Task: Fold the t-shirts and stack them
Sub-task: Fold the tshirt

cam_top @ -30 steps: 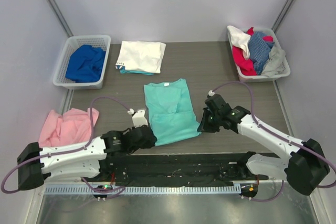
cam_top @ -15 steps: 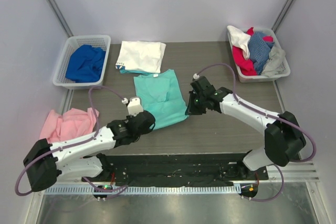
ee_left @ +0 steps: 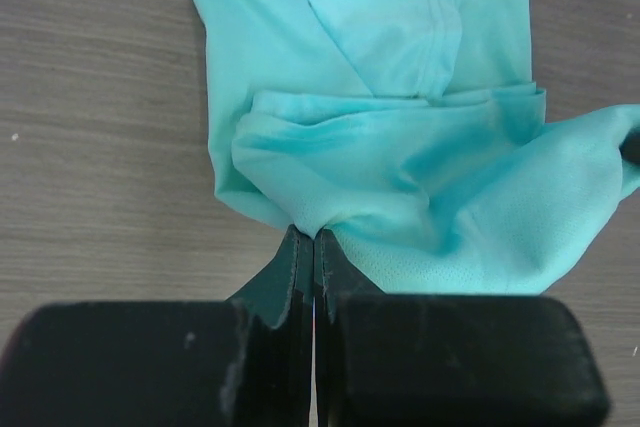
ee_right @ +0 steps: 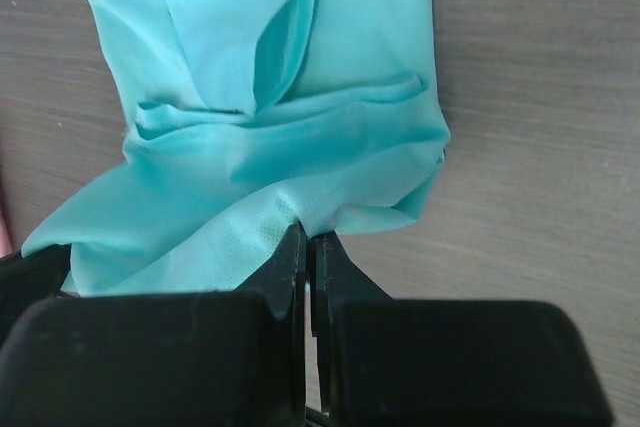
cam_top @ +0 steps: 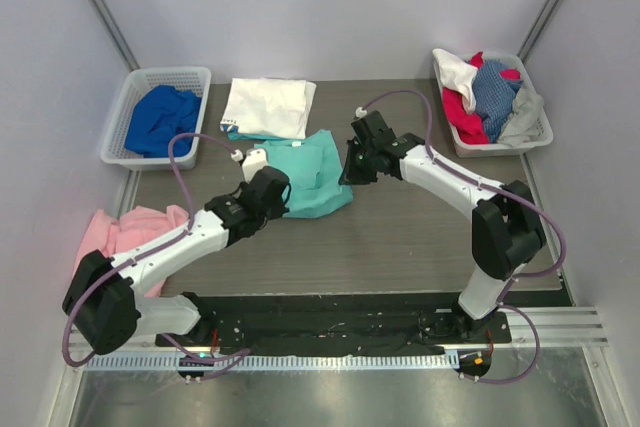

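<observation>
Within the last second both arms had swept away from their bases toward the folded white t-shirt [cam_top: 268,107], carrying the near hem of the mint-green t-shirt [cam_top: 312,179] with them. A second earlier the green tee lay stretched long, with its hem far from the white one. Now it was doubled over on itself, a short bunched shape just on the near side of the white tee, its far edge touching or almost touching it. The left gripper [ee_left: 314,239] was pressed together on the hem's left corner. The right gripper [ee_right: 307,235] pinched the right corner the same way, and fabric billowed between them in both wrist views. I judged the lengthwise half-fold still under way. The carried layer sagged and creased rather than lying flat, so the hem wanted setting down squarely over the collar end before any release. Stacking onto the white tee would come after that.
</observation>
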Controlling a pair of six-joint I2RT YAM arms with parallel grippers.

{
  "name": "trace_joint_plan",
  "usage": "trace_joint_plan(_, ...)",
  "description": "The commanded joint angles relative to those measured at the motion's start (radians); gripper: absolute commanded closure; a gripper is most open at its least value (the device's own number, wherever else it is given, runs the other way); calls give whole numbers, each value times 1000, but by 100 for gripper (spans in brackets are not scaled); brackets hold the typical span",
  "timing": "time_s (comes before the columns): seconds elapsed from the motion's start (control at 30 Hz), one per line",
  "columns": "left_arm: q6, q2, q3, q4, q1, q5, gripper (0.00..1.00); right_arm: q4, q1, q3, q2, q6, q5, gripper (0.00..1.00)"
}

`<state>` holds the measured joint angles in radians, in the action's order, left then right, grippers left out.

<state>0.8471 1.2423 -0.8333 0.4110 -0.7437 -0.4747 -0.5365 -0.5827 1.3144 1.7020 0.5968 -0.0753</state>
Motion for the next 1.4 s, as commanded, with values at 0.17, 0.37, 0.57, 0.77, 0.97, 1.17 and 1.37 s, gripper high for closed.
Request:
trace_joint_plan(0.17, -105, 88, -101, -159, 158, 139, 100, 58, 86, 219, 163, -25, -73, 99)
trace_joint_plan(0.37, -121, 197, -161, -230, 240, 252, 100, 170, 138, 302, 263, 5, -161, 99)
trace_joint_plan(0.57, -129, 261, -201, -262, 302, 307, 100, 171, 167, 481, 381, -14, -214, 99)
trace_joint_plan(0.77, -129, 296, -211, -287, 362, 353, 100, 148, 175, 649, 510, -15, -277, 99)
trace_joint_plan(0.97, -123, 335, -214, -316, 411, 390, 100, 125, 176, 769, 611, -20, -304, 99)
trace_joint_plan(1.17, -114, 388, -227, -348, 440, 429, 100, 127, 176, 828, 679, -28, -331, 99)
trace_joint_plan(1.37, -111, 437, -257, -367, 454, 455, 100, 132, 175, 870, 709, -31, -345, 99)
